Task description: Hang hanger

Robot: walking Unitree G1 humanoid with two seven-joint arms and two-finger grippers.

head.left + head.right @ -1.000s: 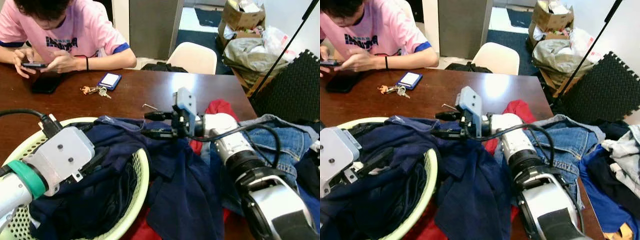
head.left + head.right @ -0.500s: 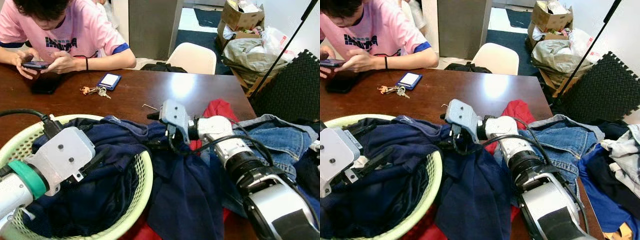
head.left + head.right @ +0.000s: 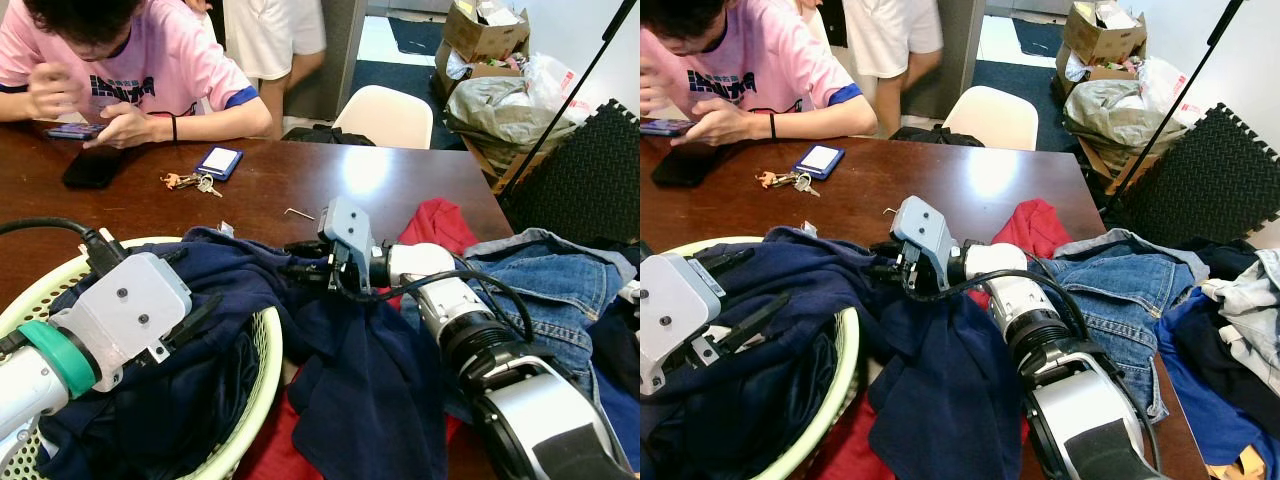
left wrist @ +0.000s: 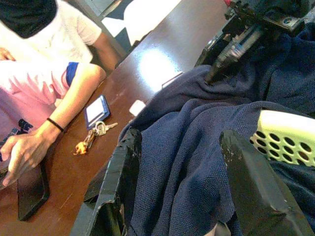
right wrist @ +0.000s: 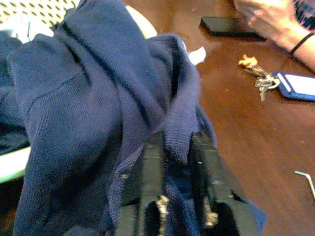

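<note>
No hanger is visible. A navy garment (image 3: 345, 385) spills from a pale green laundry basket (image 3: 263, 372) onto the brown table (image 3: 270, 185). My right gripper (image 3: 296, 271) reaches left across the table and is shut on a fold of this garment; the wrist view shows the cloth (image 5: 98, 98) pinched between the two fingers (image 5: 153, 177). At the near left, my left gripper (image 3: 200, 287) hovers over the basket. It is open, its fingers (image 4: 123, 182) spread wide above the navy cloth (image 4: 187, 147).
A seated person in pink (image 3: 130, 70) holds a phone at the table's far side; another person (image 3: 275, 35) stands behind. Keys (image 3: 190, 181), a blue card holder (image 3: 219, 160), a black phone (image 3: 90, 168) and an allen key (image 3: 298, 212) lie there. Jeans (image 3: 560, 290) and red cloth (image 3: 440, 220) pile at right.
My right gripper, open above the garment a second ago, dipped into the cloth and shut on it. The basket rim has shifted left. A standing person has come into view behind.
</note>
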